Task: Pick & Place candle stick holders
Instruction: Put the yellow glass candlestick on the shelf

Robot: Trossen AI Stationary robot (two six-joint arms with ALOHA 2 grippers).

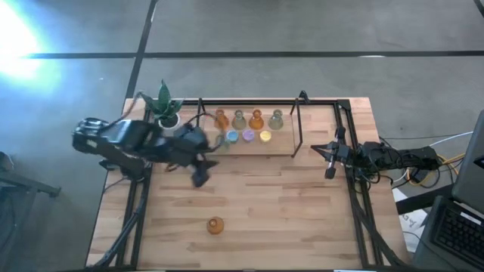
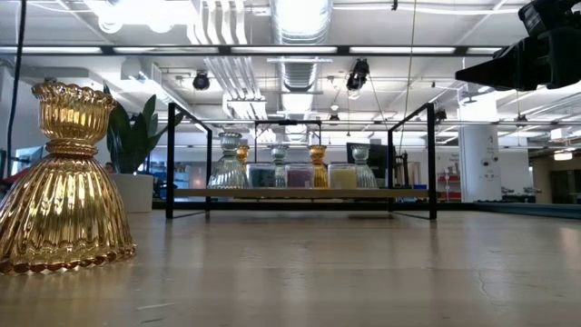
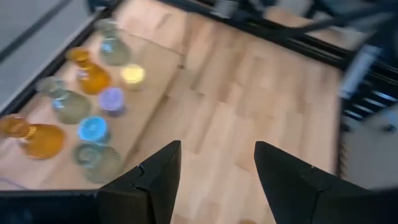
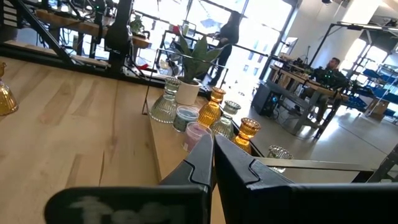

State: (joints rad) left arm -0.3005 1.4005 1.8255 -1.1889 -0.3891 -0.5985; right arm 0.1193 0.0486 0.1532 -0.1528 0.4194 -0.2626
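Amber glass marks the one piece still out on its own: a ribbed candle stick holder (image 1: 215,225) stands upright near the front edge of the bench (image 1: 287,211), well apart from the rest. The other holders (image 1: 243,127) sit in two short rows on a low tray (image 1: 283,145) at the back, tall amber and olive ones behind, small blue, purple and yellow ones in front, with a clear piece (image 3: 98,162) at the end nearest the potted plant (image 1: 165,106). The left gripper (image 1: 200,175) hovers just in front of that end of the tray, its fingers (image 3: 163,171) spread apart and empty. The right gripper (image 1: 330,160) waits at the right side of the bench, fingers pressed together and holding nothing. By my reading the lone amber piece comes next. The hazards lie in the crowding: the left arm, swinging away or returning low, could clip the clear piece or the plant, and a loaded return into such tight rows could knock neighbours over. Smooth ribbed glass may also slip from a loose pinch.
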